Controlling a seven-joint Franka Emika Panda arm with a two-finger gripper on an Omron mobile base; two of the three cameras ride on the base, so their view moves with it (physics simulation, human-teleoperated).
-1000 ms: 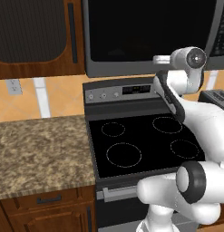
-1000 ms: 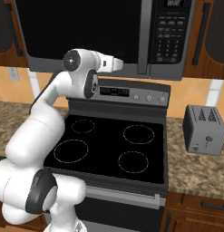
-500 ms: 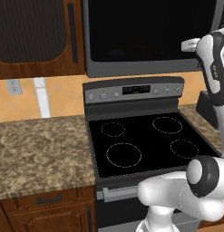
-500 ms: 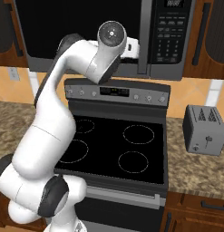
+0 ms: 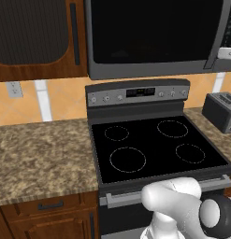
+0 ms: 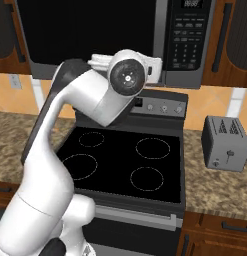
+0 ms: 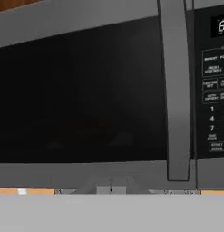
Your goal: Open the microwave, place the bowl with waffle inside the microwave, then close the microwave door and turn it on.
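Note:
The microwave (image 5: 154,37) hangs above the stove with the microwave door (image 7: 81,95) shut. The door's black glass is dark, and its long grey handle (image 7: 177,90) runs vertically beside the button panel (image 7: 215,95). In the right base view my arm is raised, and my gripper (image 6: 156,70) sits just in front of the microwave's (image 6: 95,35) lower edge, near the handle's bottom end. In the hand view the fingertips (image 7: 111,189) are together with nothing between them, a short way from the door. The bowl with the waffle is out of view.
A black-topped stove (image 5: 159,147) with a grey control panel stands directly below. A small grey toaster (image 6: 227,142) sits on the granite counter (image 5: 37,154) to the right. Dark wood cabinets (image 5: 32,37) flank the microwave.
My arm has swung to the right along the microwave's lower front, mostly leaving the left base view. The fingers have closed the last bit.

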